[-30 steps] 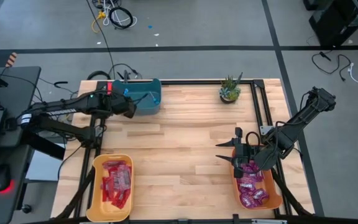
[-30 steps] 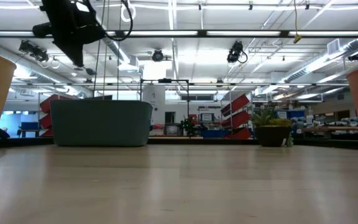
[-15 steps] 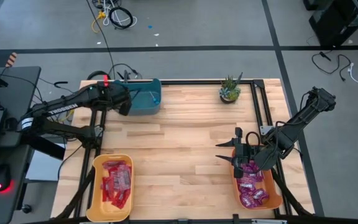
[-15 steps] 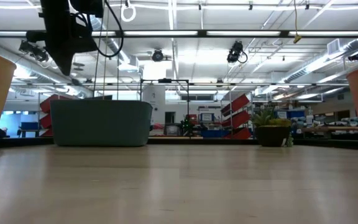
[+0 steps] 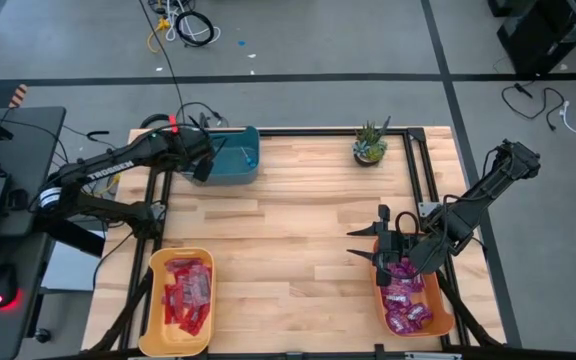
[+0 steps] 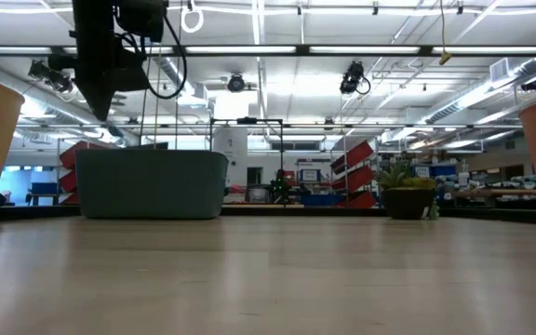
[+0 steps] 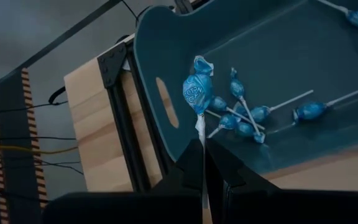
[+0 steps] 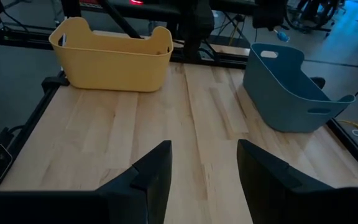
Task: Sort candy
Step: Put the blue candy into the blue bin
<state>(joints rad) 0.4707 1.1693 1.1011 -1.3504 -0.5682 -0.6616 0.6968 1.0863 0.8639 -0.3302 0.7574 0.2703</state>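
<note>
My left gripper point(image 7: 202, 152) is shut on a blue lollipop point(image 7: 197, 93) and hangs over the left end of the teal bin point(image 5: 233, 155). Several more blue lollipops point(image 7: 244, 118) lie on that bin's floor. In the low view my left gripper point(image 6: 100, 104) points down above the teal bin point(image 6: 152, 184). My right gripper point(image 5: 370, 243) stands open, holding nothing, beside the orange bin point(image 5: 438, 318), which holds purple packets point(image 5: 405, 295). The yellow bin point(image 5: 155, 300) at the near left holds red packets point(image 5: 186, 290). My left gripper pinches the lollipop's thin white stick point(image 7: 200, 132) between its two fingertips, close below the head. The fingers slant down from the table's left side and lie along the stick. The wrapped blue head sticks out beyond the fingertips, lifted clear above the bin's left wall.
A small potted plant point(image 5: 370, 145) stands at the far edge, right of the middle. The wooden tabletop point(image 5: 298, 230) lies bare between the three bins. A black metal frame point(image 5: 408, 170) runs along the table's edges.
My left arm has swung toward the table's far edge. Its gripper has turned and shifted a little over the teal bin's left end, and its fingers have stayed shut.
</note>
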